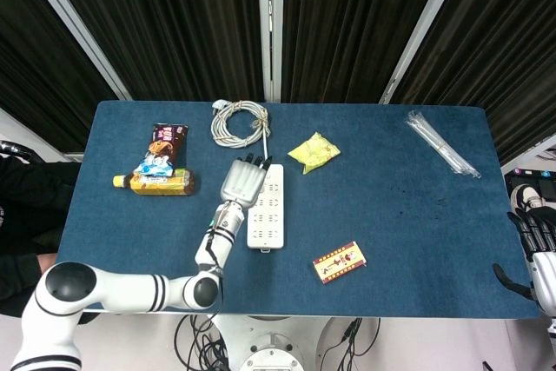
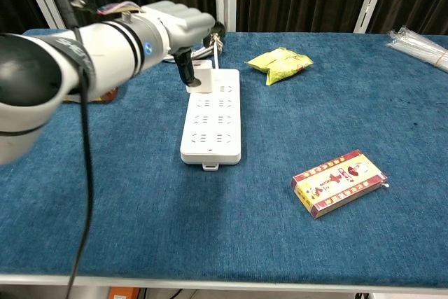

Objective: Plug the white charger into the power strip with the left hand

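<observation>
Foreground of the chest view: the red and gold box (image 2: 339,181) lies on the blue table (image 2: 140,229), apart from the work. Beyond it I see the white power strip (image 2: 212,120) lying lengthwise, its near sockets unoccupied. My left hand (image 2: 183,27) hangs over the strip's far end, and one dark finger (image 2: 186,73) points down beside the white charger (image 2: 202,73), which stands at the far-left corner of the strip. From overhead, the fingers look loosely spread over that end of the strip rather than clamped. I cannot tell whether any finger touches the charger, nor whether its pins are fully home.

I judge the task nearly complete: the charger appears seated in a far socket, and what remains is to confirm the seating and lift my hand clear.

Farther back lie the yellow packet (image 2: 281,63), the coiled white cable (image 1: 241,121) and the snack wrappers (image 1: 162,162). My right hand (image 1: 536,245) waits off the table's right edge, fingers apart and holding nothing.
</observation>
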### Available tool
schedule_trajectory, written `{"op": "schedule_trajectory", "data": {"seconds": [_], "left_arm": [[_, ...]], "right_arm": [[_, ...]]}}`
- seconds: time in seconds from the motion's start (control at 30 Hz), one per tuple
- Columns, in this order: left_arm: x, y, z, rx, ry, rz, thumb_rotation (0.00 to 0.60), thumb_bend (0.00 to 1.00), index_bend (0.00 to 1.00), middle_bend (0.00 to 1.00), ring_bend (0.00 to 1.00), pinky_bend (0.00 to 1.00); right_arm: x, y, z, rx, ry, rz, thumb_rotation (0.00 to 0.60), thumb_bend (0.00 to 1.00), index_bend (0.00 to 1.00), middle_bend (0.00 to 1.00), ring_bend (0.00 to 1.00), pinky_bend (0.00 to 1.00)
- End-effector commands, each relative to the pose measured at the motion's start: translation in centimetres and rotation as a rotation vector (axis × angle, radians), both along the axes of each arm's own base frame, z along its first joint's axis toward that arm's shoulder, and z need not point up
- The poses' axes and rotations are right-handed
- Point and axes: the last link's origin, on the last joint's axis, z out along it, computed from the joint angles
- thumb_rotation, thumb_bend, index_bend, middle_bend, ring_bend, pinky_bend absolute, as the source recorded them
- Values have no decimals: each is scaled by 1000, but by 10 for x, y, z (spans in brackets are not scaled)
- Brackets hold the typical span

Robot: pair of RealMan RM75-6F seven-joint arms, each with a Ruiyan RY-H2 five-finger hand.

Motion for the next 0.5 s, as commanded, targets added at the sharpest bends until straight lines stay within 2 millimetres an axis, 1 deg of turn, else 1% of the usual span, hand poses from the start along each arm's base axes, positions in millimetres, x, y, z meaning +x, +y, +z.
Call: {"op": "schedule_trajectory", "data": {"seconds": [0.03,0.1,0.17,0.27,0.33,0.4,0.5], "left_arm": [[-1,-8,20,14,-64,-52,600,241,211,237,171,388],[-3,-13,24,16,-67,-92,600,252,294,304,217,402],[-7,-18,24,11,-54,-122,600,279,345,342,237,407],[-13,-24,18,-7,-28,-148,600,317,348,340,236,404],[-15,-27,12,-21,-12,-155,600,342,336,322,217,396],[-15,-27,8,-19,7,-171,600,372,326,313,197,387],[-15,-25,6,-8,25,-171,600,389,326,334,201,386]], "right_arm": [[0,0,-1,1,-3,3,600,205,0,42,0,0],[0,1,-1,1,-4,5,600,204,0,42,0,0],[0,2,-1,-1,-4,5,600,206,0,42,0,0],[0,2,-1,0,-5,6,600,205,0,42,0,0],[0,2,-2,2,-6,8,600,207,0,42,0,0],[0,3,-2,4,-6,8,600,207,0,42,0,0],[1,2,-1,0,-3,9,600,207,0,42,0,0]]}}
